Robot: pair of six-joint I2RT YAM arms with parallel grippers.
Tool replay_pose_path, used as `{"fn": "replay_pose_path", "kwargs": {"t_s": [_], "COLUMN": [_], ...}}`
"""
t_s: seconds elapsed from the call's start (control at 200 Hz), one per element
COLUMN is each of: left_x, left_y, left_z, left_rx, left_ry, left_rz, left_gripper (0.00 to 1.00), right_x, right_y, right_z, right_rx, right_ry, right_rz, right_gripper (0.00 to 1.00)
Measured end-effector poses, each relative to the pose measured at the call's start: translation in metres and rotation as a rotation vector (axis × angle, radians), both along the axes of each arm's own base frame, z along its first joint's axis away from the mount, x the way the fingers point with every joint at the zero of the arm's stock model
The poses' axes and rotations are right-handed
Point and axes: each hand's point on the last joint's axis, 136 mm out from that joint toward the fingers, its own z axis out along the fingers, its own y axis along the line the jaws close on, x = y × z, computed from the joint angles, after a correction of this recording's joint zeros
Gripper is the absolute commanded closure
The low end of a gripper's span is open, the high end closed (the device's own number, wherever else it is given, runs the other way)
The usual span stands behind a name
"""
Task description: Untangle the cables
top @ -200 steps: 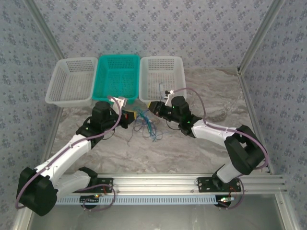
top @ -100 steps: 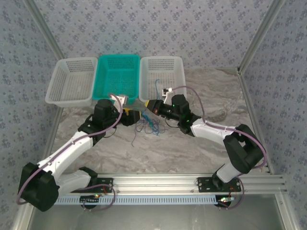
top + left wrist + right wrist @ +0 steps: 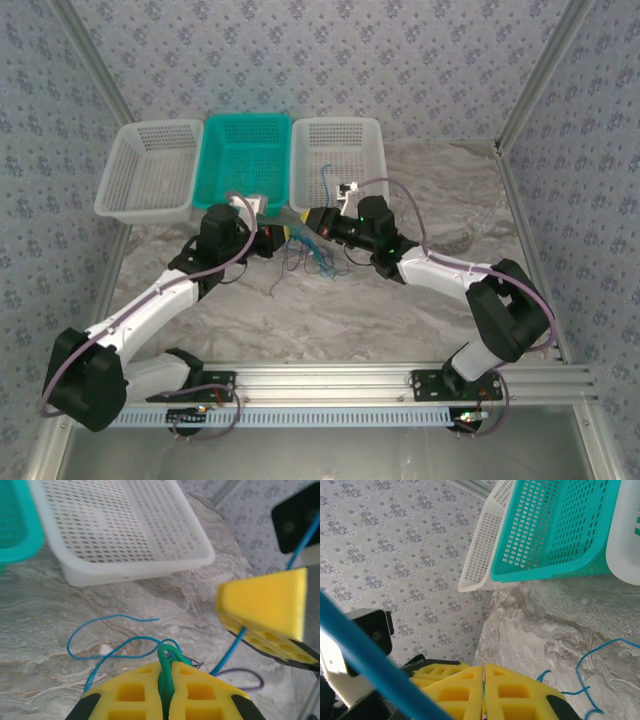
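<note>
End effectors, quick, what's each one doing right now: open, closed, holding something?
Left end effector: closed on a thin green wire.
Right end effector: closed, apparently on a thin blue wire.

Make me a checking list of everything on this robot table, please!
Surface: marbled grey table top.
Job's things: thin wires, blue, green and dark, tangled between the two tools.
Clutter: left white basket, teal basket and right white basket, side by side at the far edge.
Grippers: left tool shut on a green wire; right tool shut on a blue wire.
Cables: purple-grey arm cables loop along both arms.
Surroundings: patterned walls; metal frame rail at the near edge.
</note>
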Motion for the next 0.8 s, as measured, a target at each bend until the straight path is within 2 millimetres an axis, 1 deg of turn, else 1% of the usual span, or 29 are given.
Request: {"fn": "replay_pose_path", "kwargs": {"t_s": [0.1, 0.155, 0.225, 0.3, 0.36, 0.395, 0.42, 0.48, 0.54, 0.595, 0.68, 0.735, 0.8], "left_x": [0.009, 0.011, 0.008, 0.001, -0.002, -0.001, 0.001, 0.001, -0.002, -0.005, -0.006, -0.006, -0.007], "left_y": [0.022, 0.032, 0.039, 0.047, 0.060, 0.076, 0.091, 0.121, 0.139, 0.147, 0.154, 0.155, 0.153], "left_z": [0.003, 0.004, 0.001, -0.011, -0.020, -0.028, -0.034, -0.046, -0.053, -0.055, -0.053, -0.052, -0.053], "left_rx": [-0.010, -0.030, -0.051, -0.053, -0.034, -0.004, 0.022, 0.075, 0.113, 0.130, 0.139, 0.139, 0.140], "left_ry": [0.016, 0.037, 0.073, 0.119, 0.145, 0.159, 0.168, 0.191, 0.210, 0.215, 0.211, 0.208, 0.207], "left_rz": [0.105, 0.149, 0.173, 0.199, 0.248, 0.318, 0.381, 0.501, 0.573, 0.605, 0.632, 0.633, 0.611], "left_gripper": [1.00, 1.00, 1.00, 1.00, 1.00, 1.00, 1.00, 1.00, 1.00, 1.00, 1.00, 1.00, 1.00], "right_x": [0.001, -0.001, -0.006, -0.012, -0.012, -0.008, -0.003, 0.006, 0.008, 0.006, 0.001, -0.001, -0.004], "right_y": [-0.003, -0.010, -0.020, -0.036, -0.055, -0.071, -0.087, -0.118, -0.142, -0.157, -0.178, -0.191, -0.200], "right_z": [-0.003, -0.009, -0.017, -0.026, -0.033, -0.037, -0.040, -0.043, -0.045, -0.045, -0.045, -0.044, -0.036], "right_rx": [-0.006, -0.014, -0.026, -0.040, -0.054, -0.066, -0.075, -0.092, -0.111, -0.121, -0.141, -0.155, -0.176], "right_ry": [0.009, 0.021, 0.039, 0.062, 0.082, 0.093, 0.100, 0.108, 0.116, 0.120, 0.120, 0.113, 0.076], "right_rz": [-0.002, -0.010, -0.022, -0.043, -0.085, -0.136, -0.187, -0.295, -0.375, -0.424, -0.490, -0.524, -0.541], "right_gripper": [1.00, 1.00, 1.00, 1.00, 1.00, 1.00, 1.00, 1.00, 1.00, 1.00, 1.00, 1.00, 1.00]}}
